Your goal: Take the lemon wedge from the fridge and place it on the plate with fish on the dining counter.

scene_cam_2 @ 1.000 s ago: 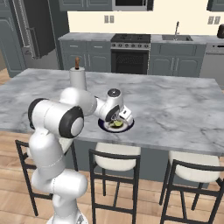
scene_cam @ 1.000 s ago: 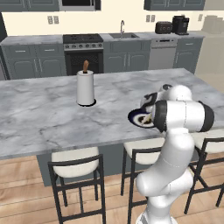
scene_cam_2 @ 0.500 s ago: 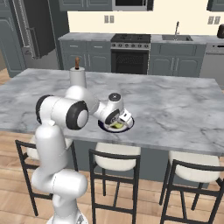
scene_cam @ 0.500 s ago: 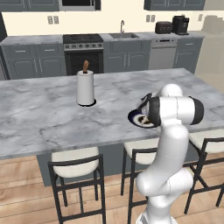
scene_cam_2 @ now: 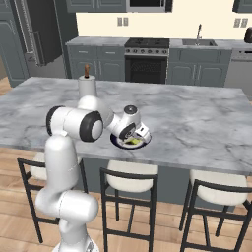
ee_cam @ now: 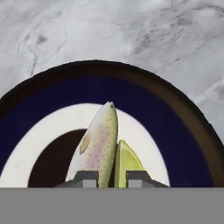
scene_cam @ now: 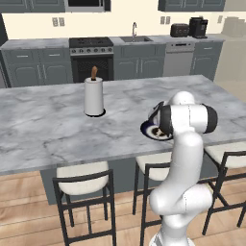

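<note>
We see the lemon wedge (ee_cam: 127, 164) lying on the plate (ee_cam: 175, 118), its long axis running 6 to 12 o'clock in the hand view, tip toward 12, touching the fish (ee_cam: 98, 144) at its 9 o'clock side. The plate sits on the marbled bench (scene_cam_2: 197, 118). Since a second ago the arm has moved downward. The jaws (ee_cam: 111, 178) stand slightly parted above the wedge; whether they grip it we cannot tell.

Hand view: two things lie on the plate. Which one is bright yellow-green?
The lemon wedge, the small plain sliver on the right. The fish beside it is longer, pale and speckled. Both lie on the dark-rimmed plate.
</note>
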Tool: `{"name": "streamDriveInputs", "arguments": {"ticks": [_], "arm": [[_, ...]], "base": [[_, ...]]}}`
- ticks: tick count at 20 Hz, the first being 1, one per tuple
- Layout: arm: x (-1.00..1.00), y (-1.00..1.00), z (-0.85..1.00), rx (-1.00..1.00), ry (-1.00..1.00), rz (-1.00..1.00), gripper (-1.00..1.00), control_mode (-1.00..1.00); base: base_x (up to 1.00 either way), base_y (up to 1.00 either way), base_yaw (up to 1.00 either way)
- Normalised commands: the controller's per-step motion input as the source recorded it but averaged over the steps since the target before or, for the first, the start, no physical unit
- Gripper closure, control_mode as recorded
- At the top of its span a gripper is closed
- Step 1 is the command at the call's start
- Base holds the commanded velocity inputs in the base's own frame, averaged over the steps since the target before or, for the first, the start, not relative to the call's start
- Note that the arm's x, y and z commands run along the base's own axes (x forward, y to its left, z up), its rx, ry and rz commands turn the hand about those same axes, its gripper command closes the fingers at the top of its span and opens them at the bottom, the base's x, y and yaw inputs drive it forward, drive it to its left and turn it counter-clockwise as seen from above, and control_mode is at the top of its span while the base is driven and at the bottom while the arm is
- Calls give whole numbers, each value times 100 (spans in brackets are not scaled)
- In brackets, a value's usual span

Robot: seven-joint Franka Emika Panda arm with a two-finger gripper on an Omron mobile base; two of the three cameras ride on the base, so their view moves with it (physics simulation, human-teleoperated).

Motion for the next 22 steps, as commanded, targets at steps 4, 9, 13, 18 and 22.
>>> {"name": "streamDriveInputs", "arguments": {"ticks": [4, 9, 13, 18, 22], "arm": [[1, 0, 0, 0, 0, 0, -100, -100], [-40, 24, 78, -2, -8, 0, -100, -100], [-100, 77, 100, -15, -19, 3, -100, -100], [-100, 98, 100, -24, -5, 8, -100, -100], [-100, 100, 100, -22, 0, 12, -100, -100]], "base": [[0, 0, 0], [0, 0, 0], [0, 0, 0], [0, 0, 0], [0, 0, 0]]}}
